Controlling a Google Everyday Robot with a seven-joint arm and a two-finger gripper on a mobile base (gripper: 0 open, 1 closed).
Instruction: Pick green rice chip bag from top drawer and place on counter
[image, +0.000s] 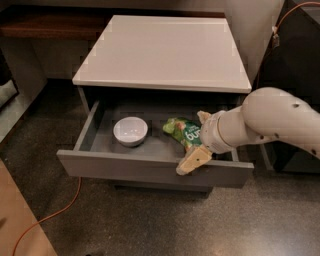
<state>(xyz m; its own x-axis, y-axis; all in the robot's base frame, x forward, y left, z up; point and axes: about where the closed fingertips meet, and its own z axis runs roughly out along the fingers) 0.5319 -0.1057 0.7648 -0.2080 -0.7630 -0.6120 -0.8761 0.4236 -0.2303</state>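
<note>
Under the front-right corner of the table (160, 50), the gripper (191, 142) sits in the top drawer (150, 170), fingers (194, 159) spread astride the green rice chip bag (181, 131), ready to pinch.

Smooth plastic pincer (196, 141) at the crinkly glossy green rice chip bag (180, 130) in matt top drawer (150, 171).

Out of sight at the top drawer (150, 172)
Cannot see the right end of the green rice chip bag (179, 131), covered by the gripper (199, 140) at the drawer's right front; cannot tell contact there, nor read the bag's lettering. Loses the arm (272, 120) past the right edge and the orange cable (77, 192) toward the bottom-left corner.
</note>
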